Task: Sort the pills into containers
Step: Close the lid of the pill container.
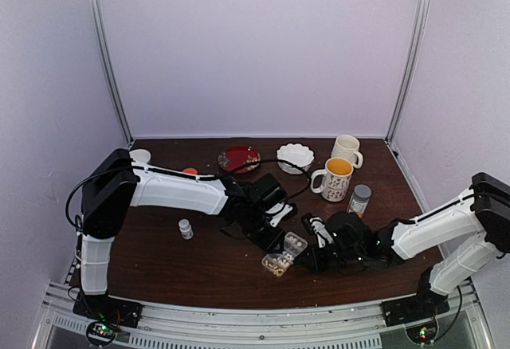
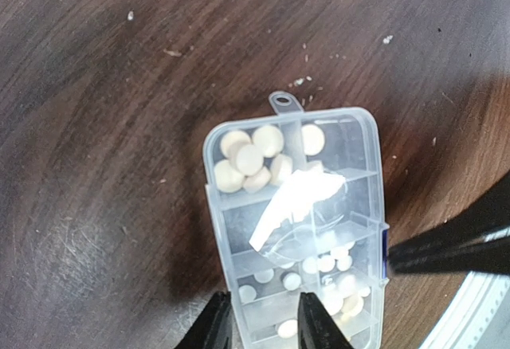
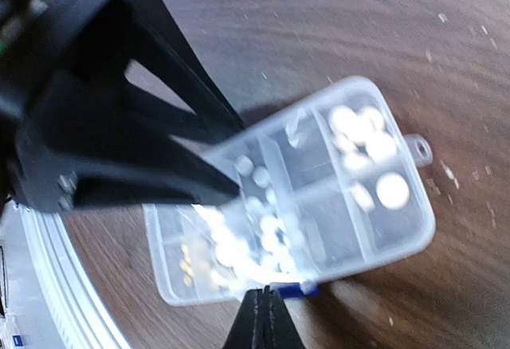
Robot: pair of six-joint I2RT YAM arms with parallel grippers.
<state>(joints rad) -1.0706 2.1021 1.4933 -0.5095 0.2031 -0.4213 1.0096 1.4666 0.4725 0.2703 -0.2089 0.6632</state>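
One clear organiser box (image 2: pixel 209 162), pills (image 2: pixel 247 160) in its compartments (image 2: pixel 355 150), left tool (image 2: pixel 265 325) straddling its long side, grip we cannot tell, right tool (image 3: pixel 264 307) clenched at blue clasp (image 3: pixel 300 288).

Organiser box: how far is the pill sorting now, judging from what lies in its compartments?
Done: large tan pills lie together in one end compartment of the organiser box, and small white pills lie in others. In hand: the left end effector appears to grip the box's long side while the shut right end effector is at its blue tab. Left: I cannot tell whether loose pills remain elsewhere.
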